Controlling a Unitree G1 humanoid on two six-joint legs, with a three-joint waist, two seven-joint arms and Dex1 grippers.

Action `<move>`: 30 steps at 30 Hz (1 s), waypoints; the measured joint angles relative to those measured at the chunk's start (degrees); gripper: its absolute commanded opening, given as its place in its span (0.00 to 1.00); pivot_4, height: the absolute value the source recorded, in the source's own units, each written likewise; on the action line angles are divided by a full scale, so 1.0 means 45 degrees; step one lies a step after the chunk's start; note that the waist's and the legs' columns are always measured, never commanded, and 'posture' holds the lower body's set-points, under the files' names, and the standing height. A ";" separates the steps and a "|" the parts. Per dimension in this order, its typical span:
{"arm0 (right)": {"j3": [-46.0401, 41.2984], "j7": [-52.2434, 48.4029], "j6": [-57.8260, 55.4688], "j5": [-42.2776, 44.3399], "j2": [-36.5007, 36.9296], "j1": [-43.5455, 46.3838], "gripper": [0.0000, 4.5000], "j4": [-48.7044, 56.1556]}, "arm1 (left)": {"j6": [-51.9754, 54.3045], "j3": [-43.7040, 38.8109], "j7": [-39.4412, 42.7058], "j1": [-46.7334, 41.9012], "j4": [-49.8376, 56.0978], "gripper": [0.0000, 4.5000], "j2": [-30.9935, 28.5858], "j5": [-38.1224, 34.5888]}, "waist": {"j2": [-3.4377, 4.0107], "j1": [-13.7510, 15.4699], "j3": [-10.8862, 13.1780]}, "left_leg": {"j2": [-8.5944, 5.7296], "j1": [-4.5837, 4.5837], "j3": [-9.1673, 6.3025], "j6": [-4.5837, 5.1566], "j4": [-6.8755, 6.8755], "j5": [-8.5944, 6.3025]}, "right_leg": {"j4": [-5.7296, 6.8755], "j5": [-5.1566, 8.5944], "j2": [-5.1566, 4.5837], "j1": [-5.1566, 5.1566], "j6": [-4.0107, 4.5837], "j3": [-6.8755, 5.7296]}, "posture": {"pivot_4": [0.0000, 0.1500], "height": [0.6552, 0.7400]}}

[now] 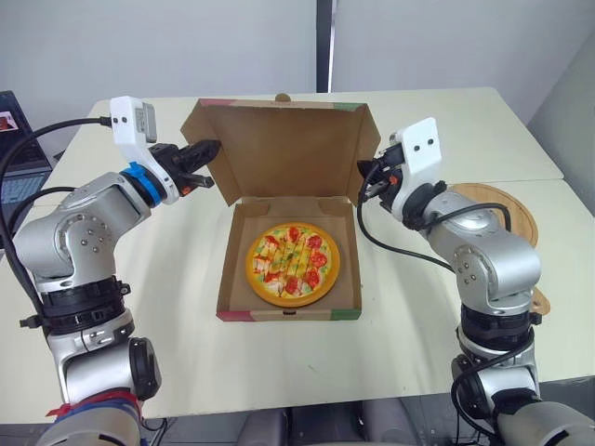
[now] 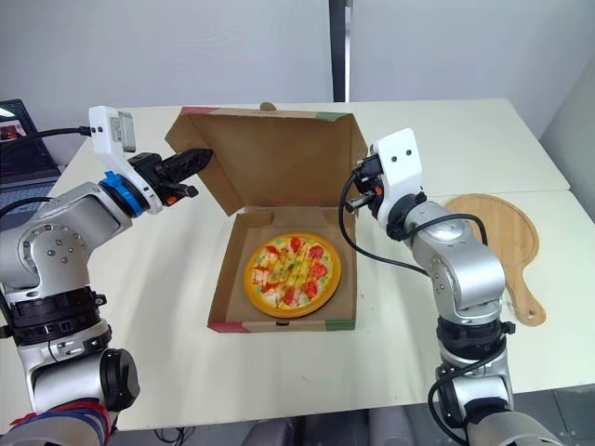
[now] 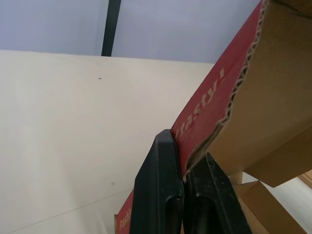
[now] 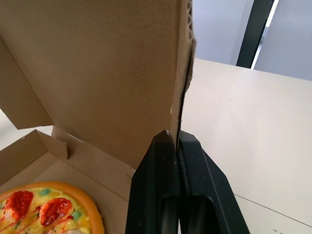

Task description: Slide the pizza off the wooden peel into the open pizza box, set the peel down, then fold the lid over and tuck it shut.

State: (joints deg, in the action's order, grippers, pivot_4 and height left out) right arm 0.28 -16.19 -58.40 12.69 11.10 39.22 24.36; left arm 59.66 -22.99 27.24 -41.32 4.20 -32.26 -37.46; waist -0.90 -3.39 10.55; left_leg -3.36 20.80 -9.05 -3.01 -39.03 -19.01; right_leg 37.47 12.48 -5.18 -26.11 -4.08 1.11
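So the pizza [image 1: 294, 263] is sitting flat in the bottom half of the pizza box [image 1: 288, 314], pretty much centred, and the box is out in the middle of the bench [image 1: 167, 307]. The lid [image 1: 279, 153] is standing up at the far side of the box, tipped back a bit, brown inside facing the near side. The left gripper [image 3: 185, 152] is pinched shut on the lid's left side flap; from the wrist camera you can see the corrugated edge clamped between both black fingers, with the red printed outside against one of them. The right gripper [image 4: 176, 134] is doing the same on the lid's right edge, fingers closed tight on the cardboard. The wooden peel [image 2: 497, 237] lies flat on the bench off to the right, well apart from the box, round end far, handle pointing near
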 measured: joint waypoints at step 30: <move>-0.0752 0.0786 -0.2394 0.0954 -0.1325 -0.1024 0.01 0.2764 | 0.4066 -0.3546 -0.3286 0.1138 0.3060 0.00 0.1537 -0.3741 | -0.0005 0.0032 -0.0056 | 0.0004 -0.0025 0.0020 -0.0014 0.0000 0.0007 | 0.0039 0.0001 0.0001 0.0000 0.0001 0.0025 | 1.00 1.00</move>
State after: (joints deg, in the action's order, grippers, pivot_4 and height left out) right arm -3.11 -12.65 -69.17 16.99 5.14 34.61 36.79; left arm 77.96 -38.95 12.46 -36.20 17.97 -25.34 -54.30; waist -0.93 -3.24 10.30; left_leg -3.35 20.69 -8.96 -3.08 -39.04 -18.97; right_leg 37.64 12.49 -5.18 -26.11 -4.08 1.22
